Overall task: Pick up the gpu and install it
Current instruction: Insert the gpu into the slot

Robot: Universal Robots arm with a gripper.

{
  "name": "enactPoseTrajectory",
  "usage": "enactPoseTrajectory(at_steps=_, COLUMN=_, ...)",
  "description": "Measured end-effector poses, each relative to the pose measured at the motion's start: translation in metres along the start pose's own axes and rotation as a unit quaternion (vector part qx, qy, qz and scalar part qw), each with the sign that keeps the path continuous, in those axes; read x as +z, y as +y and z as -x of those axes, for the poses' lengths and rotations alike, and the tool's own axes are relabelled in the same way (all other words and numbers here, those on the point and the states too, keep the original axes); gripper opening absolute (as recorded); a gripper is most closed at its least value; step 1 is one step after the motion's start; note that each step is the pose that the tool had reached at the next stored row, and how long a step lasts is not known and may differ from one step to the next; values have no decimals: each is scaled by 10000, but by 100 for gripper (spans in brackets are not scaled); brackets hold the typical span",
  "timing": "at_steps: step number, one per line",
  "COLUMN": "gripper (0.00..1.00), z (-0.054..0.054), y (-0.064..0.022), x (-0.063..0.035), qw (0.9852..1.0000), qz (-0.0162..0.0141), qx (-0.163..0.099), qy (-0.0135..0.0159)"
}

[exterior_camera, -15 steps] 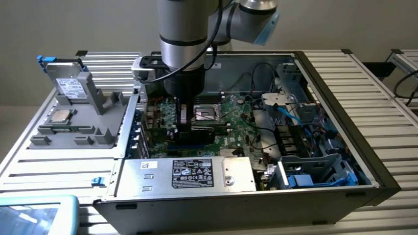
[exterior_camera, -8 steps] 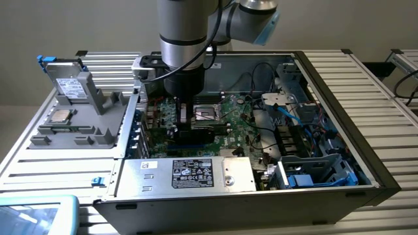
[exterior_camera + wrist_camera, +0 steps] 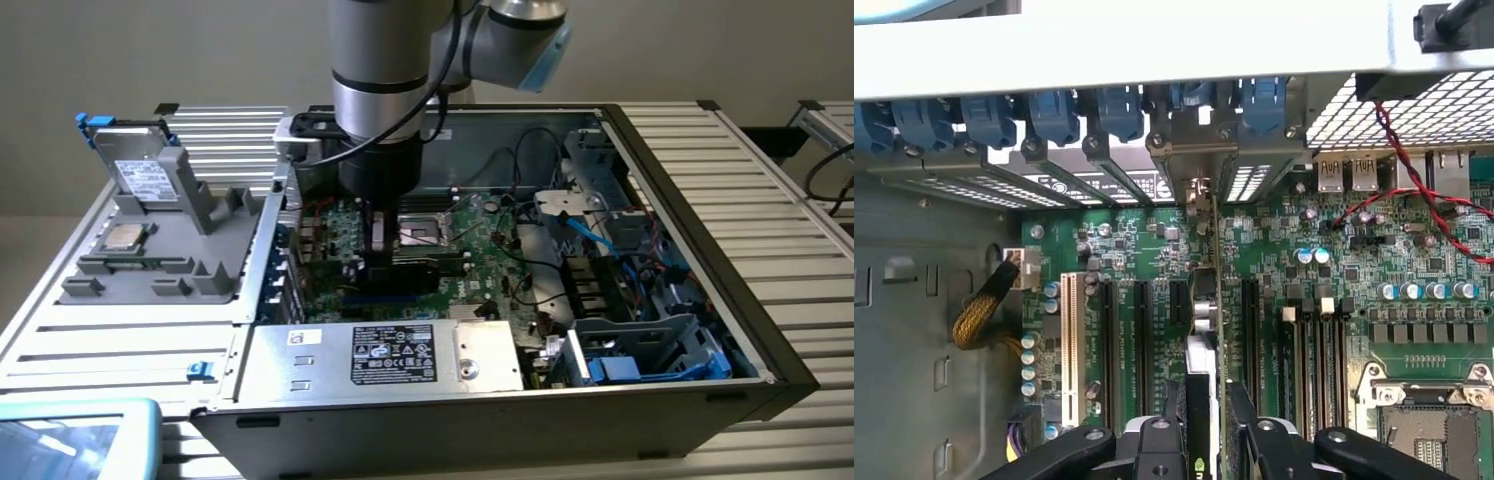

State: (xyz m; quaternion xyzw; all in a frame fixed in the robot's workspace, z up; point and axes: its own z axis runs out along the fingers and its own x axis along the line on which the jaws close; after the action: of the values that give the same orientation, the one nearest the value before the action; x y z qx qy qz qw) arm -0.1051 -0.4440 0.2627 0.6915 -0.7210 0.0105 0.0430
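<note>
Slatted bench (image 3: 774,150); hand (image 3: 1209,440) grips gpu (image 3: 1209,290) edge-on at motherboard (image 3: 1324,250); box label (image 3: 394,352) illegible.

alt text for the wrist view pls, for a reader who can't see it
The gripper clamps a thin green gpu card seen edge-on, standing upright among the black expansion slots of the large green motherboard. Its silver end bracket reaches the row of blue slot clips.
</note>
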Motion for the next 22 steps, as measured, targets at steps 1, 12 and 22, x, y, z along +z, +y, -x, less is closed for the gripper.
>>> enactPoseTrajectory(at_steps=1, gripper=28, z=0, y=-13, x=0, qw=10000, qz=5, qx=-1, qy=0)
enactPoseTrajectory(at_steps=12, gripper=28, z=3, y=-17, x=46, qw=10000, qz=26, qx=86, qy=-1)
enactPoseTrajectory(at_steps=22, gripper=28, z=8, y=-10, x=61, qw=9998, qz=96, qx=172, qy=-5)
